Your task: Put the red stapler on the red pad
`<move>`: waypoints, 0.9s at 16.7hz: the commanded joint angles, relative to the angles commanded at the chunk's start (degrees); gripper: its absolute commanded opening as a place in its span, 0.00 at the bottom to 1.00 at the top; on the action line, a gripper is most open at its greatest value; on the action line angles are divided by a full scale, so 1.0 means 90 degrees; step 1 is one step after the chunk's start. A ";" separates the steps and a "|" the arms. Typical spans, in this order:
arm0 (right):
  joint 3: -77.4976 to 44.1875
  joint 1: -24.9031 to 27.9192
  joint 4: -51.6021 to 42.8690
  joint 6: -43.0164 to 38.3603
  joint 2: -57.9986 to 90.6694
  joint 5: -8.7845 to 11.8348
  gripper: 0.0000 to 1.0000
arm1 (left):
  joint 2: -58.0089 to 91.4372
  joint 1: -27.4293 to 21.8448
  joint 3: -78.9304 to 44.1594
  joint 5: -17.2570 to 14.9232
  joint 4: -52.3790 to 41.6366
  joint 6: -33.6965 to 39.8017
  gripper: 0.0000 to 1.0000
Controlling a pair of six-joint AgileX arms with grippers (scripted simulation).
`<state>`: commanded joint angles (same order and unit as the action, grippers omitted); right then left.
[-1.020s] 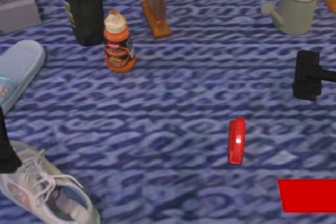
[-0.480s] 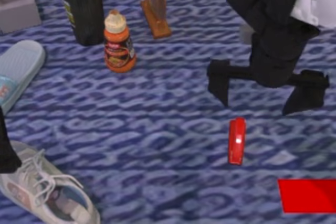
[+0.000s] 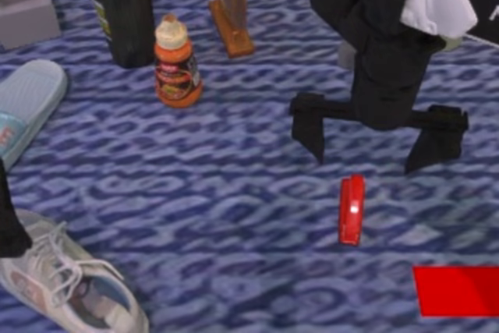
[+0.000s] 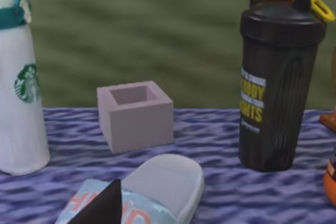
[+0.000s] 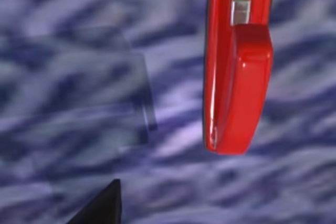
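Wide apart are kept the jaws of the right gripper (image 3: 371, 148), held above the red stapler (image 3: 352, 209); the red pad (image 3: 457, 290) is seen nearby, untouched.

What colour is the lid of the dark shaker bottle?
Yellow, on the black shaker bottle; it shows best in the left wrist view.

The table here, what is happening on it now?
The right gripper hangs open above the cloth, just behind the red stapler, which lies flat and untouched. The red pad sits bare at the table's near right edge, apart from the stapler. The left arm is parked at the left edge, beside the white sneaker.
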<state>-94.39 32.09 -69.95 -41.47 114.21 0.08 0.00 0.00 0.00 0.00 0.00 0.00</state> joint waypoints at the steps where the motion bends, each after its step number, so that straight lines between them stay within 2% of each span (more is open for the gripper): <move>1: 0.0018 0.0002 0.0020 0.0002 0.0006 0.0000 1.00 | 0.0000 0.0000 0.0000 0.0000 0.0000 0.0000 1.00; 4: 0.0355 0.0016 0.0459 0.0008 0.0140 -0.0004 1.00 | 0.0000 0.0000 0.0000 0.0000 0.0000 0.0000 1.00; 10: 0.1422 0.0045 0.2081 -0.0028 0.0644 -0.0007 1.00 | 0.0000 0.0000 0.0000 0.0000 0.0000 0.0000 1.00; 15: 0.1569 0.0052 0.2268 -0.0036 0.0715 -0.0008 1.00 | 0.0000 0.0000 0.0000 0.0000 0.0000 0.0000 1.00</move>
<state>-80.28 32.56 -49.53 -41.80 120.65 0.01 0.00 0.00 0.00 0.00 0.00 0.00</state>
